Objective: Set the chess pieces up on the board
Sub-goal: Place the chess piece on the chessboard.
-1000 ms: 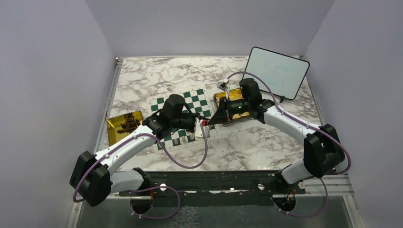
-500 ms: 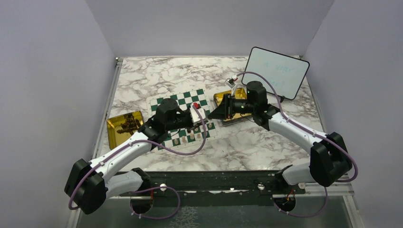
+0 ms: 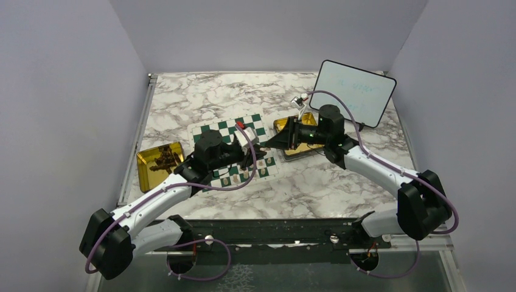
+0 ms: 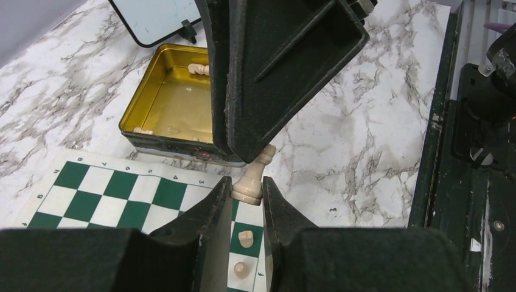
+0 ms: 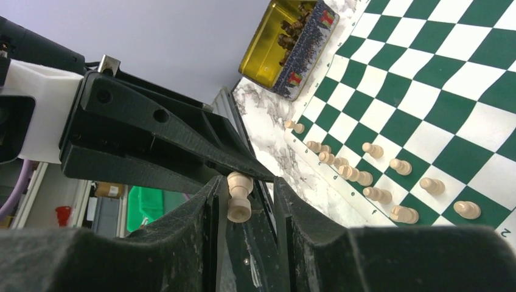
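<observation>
The green-and-white board (image 3: pixel 228 131) lies mid-table, with a row of cream chess pieces (image 3: pixel 243 176) along its near edge. Over the board's right edge the two grippers meet tip to tip. My left gripper (image 4: pixel 246 193) is shut on the base of one cream chess piece (image 4: pixel 248 182), which tilts toward the right gripper's fingers (image 4: pixel 268 79). In the right wrist view the same piece (image 5: pixel 238 196) sits between the fingers of my right gripper (image 5: pixel 246 188). It leans against one finger, with a gap to the other. The right gripper is open.
A gold tin (image 3: pixel 281 126) with a few cream pieces (image 4: pixel 198 68) stands right of the board, under the right arm. Another gold tin (image 3: pixel 159 161) holding dark pieces sits left of the board. A framed whiteboard (image 3: pixel 356 91) leans at the far right.
The right gripper's jaws have parted from the piece. The left gripper has turned and risen a little over the board's right edge, keeping its hold on the piece.
</observation>
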You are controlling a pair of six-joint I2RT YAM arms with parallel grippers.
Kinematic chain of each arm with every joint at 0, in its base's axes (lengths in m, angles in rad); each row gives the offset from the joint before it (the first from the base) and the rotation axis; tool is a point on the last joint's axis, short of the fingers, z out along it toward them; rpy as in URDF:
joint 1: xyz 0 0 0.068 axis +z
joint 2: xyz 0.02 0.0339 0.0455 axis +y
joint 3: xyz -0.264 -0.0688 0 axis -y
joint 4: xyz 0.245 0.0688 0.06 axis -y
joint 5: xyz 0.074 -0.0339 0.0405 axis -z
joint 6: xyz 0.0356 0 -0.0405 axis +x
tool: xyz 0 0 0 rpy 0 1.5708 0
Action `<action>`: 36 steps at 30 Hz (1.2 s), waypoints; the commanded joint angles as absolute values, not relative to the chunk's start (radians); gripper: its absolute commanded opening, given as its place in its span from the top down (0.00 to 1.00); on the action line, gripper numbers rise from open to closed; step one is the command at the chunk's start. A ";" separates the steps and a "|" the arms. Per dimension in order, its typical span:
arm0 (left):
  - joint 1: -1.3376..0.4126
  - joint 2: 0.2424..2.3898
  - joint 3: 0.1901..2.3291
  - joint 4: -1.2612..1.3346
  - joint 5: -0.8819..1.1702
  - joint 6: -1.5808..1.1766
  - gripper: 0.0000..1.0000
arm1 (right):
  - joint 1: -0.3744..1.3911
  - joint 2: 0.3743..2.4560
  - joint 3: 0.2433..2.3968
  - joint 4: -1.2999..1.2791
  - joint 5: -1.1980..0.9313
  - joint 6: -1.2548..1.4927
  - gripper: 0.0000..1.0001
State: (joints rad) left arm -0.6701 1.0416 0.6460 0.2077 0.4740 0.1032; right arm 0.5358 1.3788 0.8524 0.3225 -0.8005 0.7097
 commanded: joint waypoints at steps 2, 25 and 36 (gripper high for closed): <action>-0.675 1.040 0.640 0.237 0.422 0.056 0.86 | 0.541 1.354 0.830 0.379 -0.801 0.738 0.61; -0.675 1.063 0.632 0.244 0.382 0.041 0.85 | 0.541 1.373 0.820 0.384 -0.812 0.764 0.66; -0.676 1.074 0.633 0.261 0.395 0.035 0.85 | 0.540 1.395 0.823 0.387 -0.815 0.767 0.74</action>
State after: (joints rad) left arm -0.6701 1.0649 0.6392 0.2211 0.4030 0.0479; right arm 0.5354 1.3823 0.8288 0.3454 -0.8005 0.7593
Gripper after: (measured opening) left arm 0.220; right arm 0.273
